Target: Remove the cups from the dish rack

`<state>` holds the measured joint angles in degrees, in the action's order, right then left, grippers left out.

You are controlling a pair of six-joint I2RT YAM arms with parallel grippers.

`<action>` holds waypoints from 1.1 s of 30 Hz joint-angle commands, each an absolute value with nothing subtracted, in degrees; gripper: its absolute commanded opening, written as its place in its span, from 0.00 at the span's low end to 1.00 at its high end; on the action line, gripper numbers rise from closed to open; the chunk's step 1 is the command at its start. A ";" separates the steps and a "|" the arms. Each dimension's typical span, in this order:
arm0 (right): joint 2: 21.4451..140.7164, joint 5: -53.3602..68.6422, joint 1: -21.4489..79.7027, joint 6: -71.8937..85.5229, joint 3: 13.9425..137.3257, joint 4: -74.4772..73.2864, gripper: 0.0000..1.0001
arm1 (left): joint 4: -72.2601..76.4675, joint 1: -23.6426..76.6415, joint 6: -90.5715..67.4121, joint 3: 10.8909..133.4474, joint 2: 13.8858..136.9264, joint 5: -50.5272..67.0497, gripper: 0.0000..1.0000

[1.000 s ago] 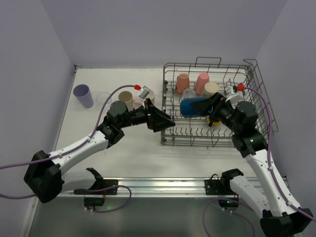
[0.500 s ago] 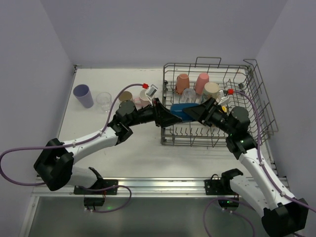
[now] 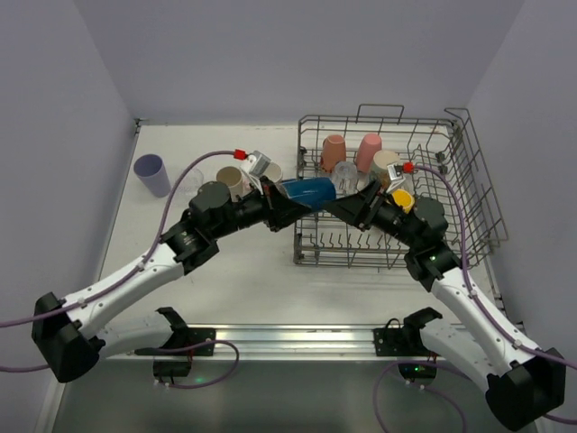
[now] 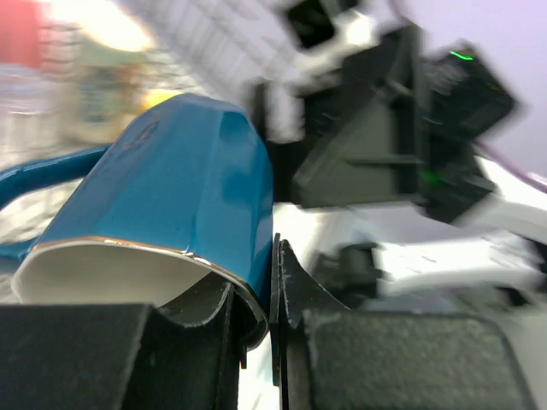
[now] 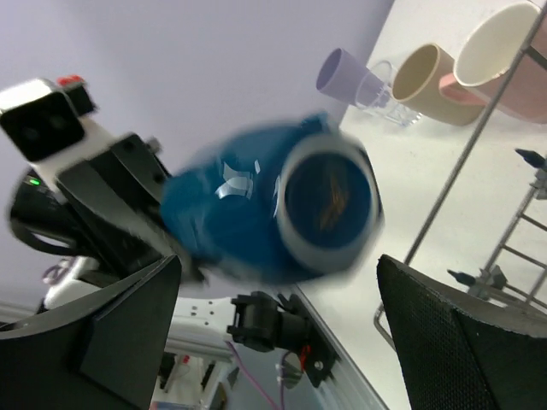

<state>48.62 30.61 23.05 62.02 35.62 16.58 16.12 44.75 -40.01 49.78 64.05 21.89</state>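
Left tool pinching blue mug, white table (lilac walls)

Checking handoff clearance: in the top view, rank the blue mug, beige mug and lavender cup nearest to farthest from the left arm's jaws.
1. blue mug: pinched by its rim in the left jaws, so in contact.
2. beige mug: on the table, just left of the wrist.
3. lavender cup: far left, near the side wall.

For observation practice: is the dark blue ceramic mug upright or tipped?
Tipped sideways: left pincer pinches the dark blue mug by its rim, base facing right pincer.
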 commanded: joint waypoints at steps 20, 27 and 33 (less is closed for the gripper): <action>37.62 19.34 23.38 37.10 40.34 -10.02 0.99 | -43.51 42.54 -12.92 75.84 84.62 -14.51 0.00; 37.00 18.72 23.38 35.95 38.24 -9.76 0.99 | -43.07 40.17 -9.93 82.61 94.12 -9.59 0.00; 37.62 18.63 23.38 34.81 37.27 -9.32 0.99 | -43.15 38.32 -9.75 83.32 98.43 -7.47 0.00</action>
<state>37.50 19.97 23.24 36.71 37.74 -9.85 -43.92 39.24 -12.43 80.31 97.73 -8.95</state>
